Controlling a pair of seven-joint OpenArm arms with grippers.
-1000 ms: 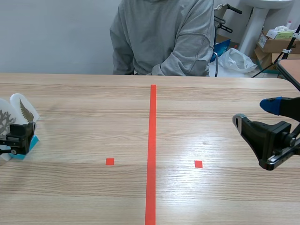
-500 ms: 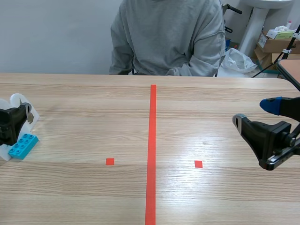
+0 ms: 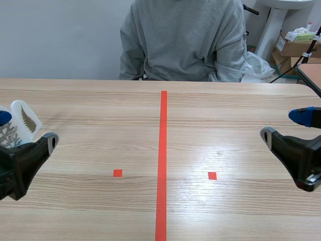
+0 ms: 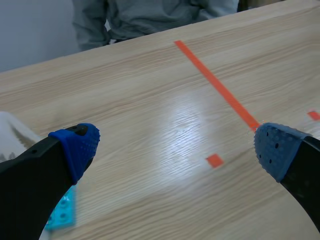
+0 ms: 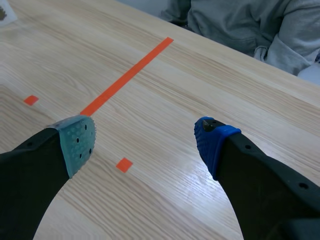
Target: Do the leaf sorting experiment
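Two white cards with leaf prints lean at the table's far left: one with a brown fern leaf (image 3: 26,118), one with a grey branching leaf (image 3: 7,133). My left gripper (image 3: 26,129) hangs open just in front of them with nothing between its fingers. In the left wrist view a light blue toy brick (image 4: 62,213) lies on the table beside a white card (image 4: 14,138), close to the left gripper (image 4: 177,147). The scene view hides this brick behind the left arm. My right gripper (image 3: 286,125) (image 5: 145,139) stands open and empty above the table's right side.
A person in a grey sweatshirt (image 3: 180,40) sits across the table. An orange-red tape line (image 3: 162,160) runs down the middle, with a small tape square (image 3: 117,172) on one side and another square (image 3: 212,175) on the other. Boxes and a bag stand behind the table at the right.
My left gripper left the blue brick beside the cards, rose and drew back toward the front. The right gripper slid slightly to the right.
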